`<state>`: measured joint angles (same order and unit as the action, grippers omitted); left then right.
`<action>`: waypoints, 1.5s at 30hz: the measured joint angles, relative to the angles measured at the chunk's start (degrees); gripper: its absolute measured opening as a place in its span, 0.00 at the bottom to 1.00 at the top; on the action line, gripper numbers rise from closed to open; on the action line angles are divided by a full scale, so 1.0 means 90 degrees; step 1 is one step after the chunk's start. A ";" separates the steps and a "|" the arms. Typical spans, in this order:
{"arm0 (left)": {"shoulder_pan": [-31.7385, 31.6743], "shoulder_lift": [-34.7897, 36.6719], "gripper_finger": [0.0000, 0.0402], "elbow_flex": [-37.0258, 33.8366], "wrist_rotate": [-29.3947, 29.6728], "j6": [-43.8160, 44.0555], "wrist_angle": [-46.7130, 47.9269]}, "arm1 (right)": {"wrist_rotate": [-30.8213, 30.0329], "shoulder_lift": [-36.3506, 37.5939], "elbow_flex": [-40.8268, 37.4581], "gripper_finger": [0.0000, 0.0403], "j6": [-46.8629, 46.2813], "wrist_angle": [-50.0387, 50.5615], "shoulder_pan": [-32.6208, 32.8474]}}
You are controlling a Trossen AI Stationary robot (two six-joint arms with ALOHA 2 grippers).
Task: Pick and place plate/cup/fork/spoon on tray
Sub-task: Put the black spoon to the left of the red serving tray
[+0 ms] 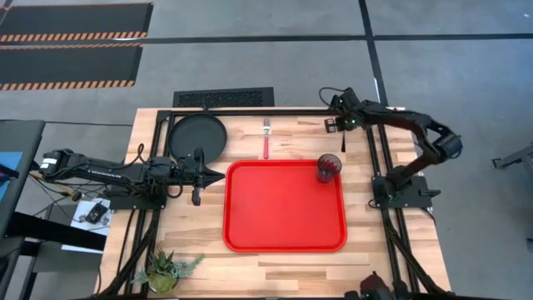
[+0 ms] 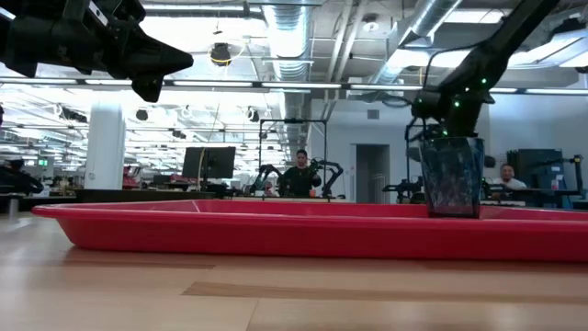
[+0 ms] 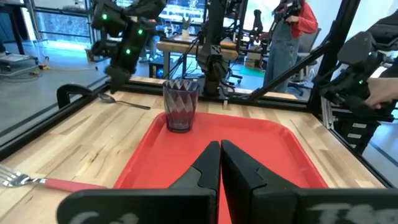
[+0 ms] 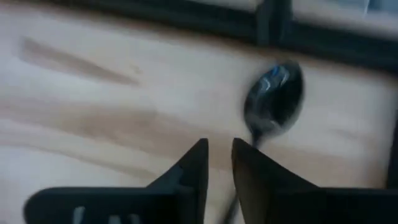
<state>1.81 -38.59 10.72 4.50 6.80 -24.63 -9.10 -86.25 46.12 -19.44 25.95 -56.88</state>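
Observation:
The red tray (image 1: 250,225) lies mid-table. The dark see-through cup (image 1: 327,167) stands upright in its far right corner; it also shows in the left wrist view (image 3: 180,106). The black plate (image 1: 197,136) lies flat on the table at the far left. The red-handled fork (image 1: 266,143) lies just beyond the tray's far edge. The dark spoon (image 4: 273,102) lies on the wood near the far right frame. My right gripper (image 4: 219,154) hovers over it with a narrow gap between its fingers, and the spoon's handle runs under one finger. My left gripper (image 1: 221,175) is shut and empty by the tray's left edge.
A small potted plant (image 1: 166,271) stands at the near left corner. Black frame rails (image 1: 250,112) run along the table's far edge and sides. Most of the tray floor (image 3: 261,143) is bare. A person (image 3: 298,25) stands in the room beyond the table.

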 joint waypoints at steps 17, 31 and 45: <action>0.0004 0.0000 0.00 0.0000 -0.0004 0.0020 0.0084 | -0.0289 -0.0944 0.0528 0.29 -0.0957 0.0315 0.0211; 0.0004 0.0001 0.00 0.0000 -0.0004 0.0113 0.0090 | -0.0491 -0.0953 0.0550 0.29 -0.0884 0.0237 0.0269; 0.0004 0.0002 0.00 0.0000 -0.0004 0.0113 0.0091 | -0.0157 -0.0863 0.1383 0.33 0.0586 0.0776 -0.0804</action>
<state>1.85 -38.57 10.72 4.47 7.81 -23.81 -10.51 -94.02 58.57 -14.16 32.93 -64.11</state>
